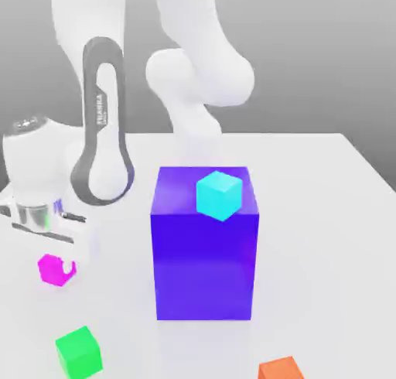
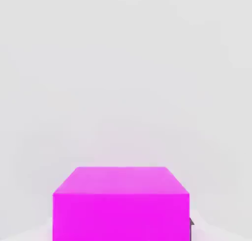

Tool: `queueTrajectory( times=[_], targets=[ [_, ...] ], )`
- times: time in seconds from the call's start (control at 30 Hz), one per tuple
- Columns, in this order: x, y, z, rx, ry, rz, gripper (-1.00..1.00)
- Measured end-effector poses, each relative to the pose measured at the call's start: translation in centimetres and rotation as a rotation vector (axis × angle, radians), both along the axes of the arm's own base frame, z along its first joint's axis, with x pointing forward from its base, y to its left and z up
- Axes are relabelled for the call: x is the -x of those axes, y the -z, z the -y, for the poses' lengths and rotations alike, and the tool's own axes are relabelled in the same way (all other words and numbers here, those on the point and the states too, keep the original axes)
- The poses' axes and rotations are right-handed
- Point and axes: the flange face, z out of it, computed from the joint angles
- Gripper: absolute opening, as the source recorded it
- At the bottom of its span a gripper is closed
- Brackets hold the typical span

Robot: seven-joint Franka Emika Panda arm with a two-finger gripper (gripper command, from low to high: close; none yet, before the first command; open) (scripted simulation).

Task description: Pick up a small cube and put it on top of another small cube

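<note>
Exterior view: you have the white robot arm (image 1: 213, 68) entering at the top edge, its upper part cut off by the frame. The white two-finger gripper (image 1: 61, 267) is at the exterior view's left, closed down with its fingers gripping the small bright magenta cube (image 1: 51, 271). One fingertip covers part of the cube's face toward the exterior view's right. The cube's underside contact is hard to make out; you cannot tell whether it bears on the white tabletop (image 1: 325, 238) or is slightly raised. In the hand view, you see the cube's top and one side, with the lower part cut off by the frame. A narrow dark sliver beside it is too small to identify.

Note the large blue-violet block (image 1: 204, 269) standing upright near the gripper, toward the exterior view's right. It is much taller than the small cubes. The small cyan cube (image 1: 219, 195) overlaps the block's top and front edge in this view; you cannot confirm its contact from here. The small orange cube (image 1: 280, 370) is cut off by the bottom edge.

The small bright green cube (image 1: 79, 354) sits on the tabletop, nearer the camera than the magenta cube and well clear of the block. Between these two cubes, you have bare tabletop. The tabletop's far edge runs behind the block; its near edge is outside the frame.
</note>
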Motion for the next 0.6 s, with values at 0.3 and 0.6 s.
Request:
queueTrajectory(
  times=[0.3,0.6],
  targets=[
    [-11.5,-5.7,-3.9,-0.002,-0.294,0.0,-1.0],
    [-19.7,-2.0,-9.7,-0.003,-0.517,0.0,1.0]
  ],
)
